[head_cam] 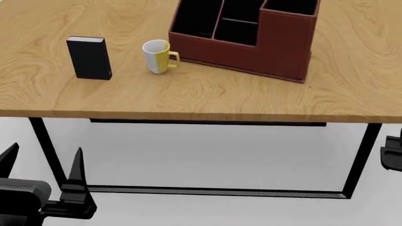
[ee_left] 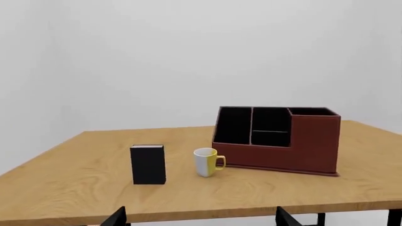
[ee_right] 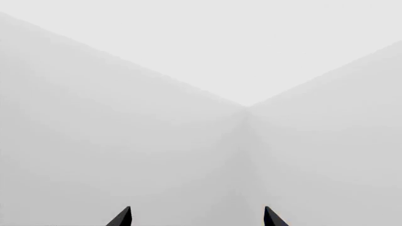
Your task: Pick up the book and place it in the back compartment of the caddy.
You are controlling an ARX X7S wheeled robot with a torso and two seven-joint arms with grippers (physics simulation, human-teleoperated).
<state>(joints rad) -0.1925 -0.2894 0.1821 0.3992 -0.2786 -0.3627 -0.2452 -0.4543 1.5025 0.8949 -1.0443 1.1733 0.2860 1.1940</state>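
The black book (head_cam: 91, 58) stands upright on the wooden table's left part, white page edges on top; it also shows in the left wrist view (ee_left: 148, 164). The red-brown caddy (head_cam: 276, 52) (ee_left: 314, 146) stands to the right. Its front compartment (head_cam: 236, 32) (ee_left: 270, 138) is the black middle cell just behind the low wall that faces me, and it holds nothing. My left gripper (head_cam: 43, 162) (ee_left: 201, 217) hangs open below and in front of the table edge, well short of the book. My right gripper (ee_right: 196, 217) is open on nothing, facing bare walls; only its edge (head_cam: 392, 157) shows in the head view.
A white and yellow mug (head_cam: 157, 56) (ee_left: 207, 162) stands between book and caddy, close to the caddy's near left corner. The table (head_cam: 207, 101) rests on a black leg frame (head_cam: 44, 141) with a floor bar; its front edge lies between my grippers and the objects.
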